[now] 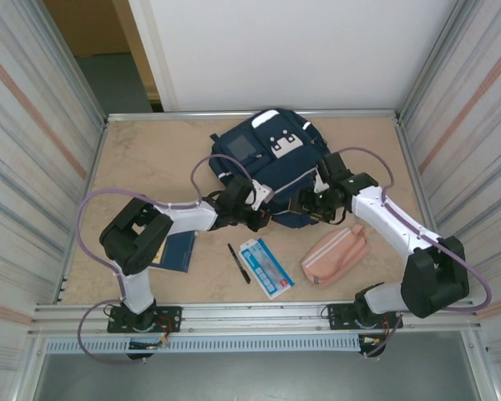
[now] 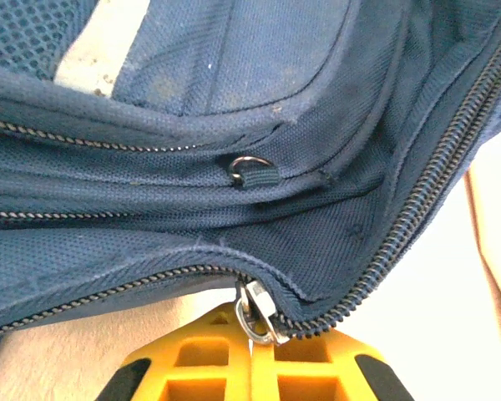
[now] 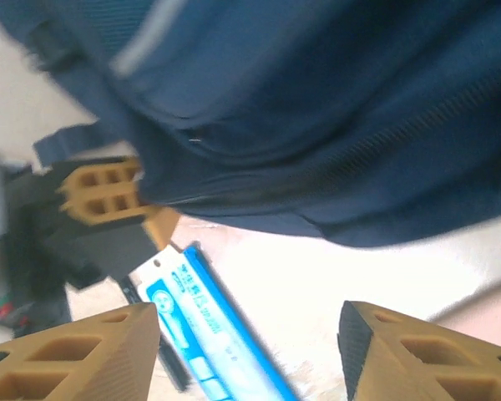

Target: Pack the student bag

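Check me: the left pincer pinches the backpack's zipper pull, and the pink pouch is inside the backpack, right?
No: the top view shows the pink pencil pouch on the table beside the navy backpack. The left pincer does pinch the zipper pull.

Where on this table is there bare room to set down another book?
Free: the far-left corner of the table, between the left wall and the student bag; also the far-right corner beside the bag. Crowded: the near middle, where pen, blue-and-white packet and pink pouch lie side by side.
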Robot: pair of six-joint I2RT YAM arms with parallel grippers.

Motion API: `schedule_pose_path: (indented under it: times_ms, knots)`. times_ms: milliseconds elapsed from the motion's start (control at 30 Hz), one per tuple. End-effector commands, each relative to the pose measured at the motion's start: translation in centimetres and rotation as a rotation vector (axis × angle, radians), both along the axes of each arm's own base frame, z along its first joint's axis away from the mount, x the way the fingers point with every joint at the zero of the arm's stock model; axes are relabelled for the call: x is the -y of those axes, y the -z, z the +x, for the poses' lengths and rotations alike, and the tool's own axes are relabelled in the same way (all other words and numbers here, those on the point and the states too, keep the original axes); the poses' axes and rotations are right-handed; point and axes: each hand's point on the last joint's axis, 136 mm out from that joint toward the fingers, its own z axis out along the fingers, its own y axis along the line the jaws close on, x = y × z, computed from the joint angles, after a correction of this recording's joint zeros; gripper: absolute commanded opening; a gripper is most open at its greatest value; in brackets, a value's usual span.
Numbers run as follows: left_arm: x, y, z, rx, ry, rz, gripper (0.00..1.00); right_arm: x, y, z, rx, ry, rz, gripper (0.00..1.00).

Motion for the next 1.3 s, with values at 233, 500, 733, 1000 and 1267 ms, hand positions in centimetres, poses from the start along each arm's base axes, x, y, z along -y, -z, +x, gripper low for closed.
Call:
schedule_pose_path:
  times_ms: [233,500,733,1000,1267]
  knots:
    - [4.1,-4.3,-2.8,0.053,0.125,-0.131,0.0,1.6,0.2,-1.2,-0.194,0.638,-0.002,0.79]
    - [6.2,-5.6,-4.3,0.063,0.165,-0.165,0.0,-2.7,3.8,-0.1,-0.319,0.623,0.116,0.7]
    - [3.6,-6.0,-2.7,0.095,0.086,-0.131,0.0,-1.5,5.3,-1.1,-0.304,0.608,0.076,0.07]
    - [-1.4,-5.1,-0.4,0.113,-0.042,-0.08,0.0,2.7,3.5,-1.9,-0.24,0.634,0.068,0.0]
    - [0.8,-5.8,-2.7,0.101,0.034,-0.119,0.0,2.2,0.4,-4.7,-0.315,0.626,0.045,0.77]
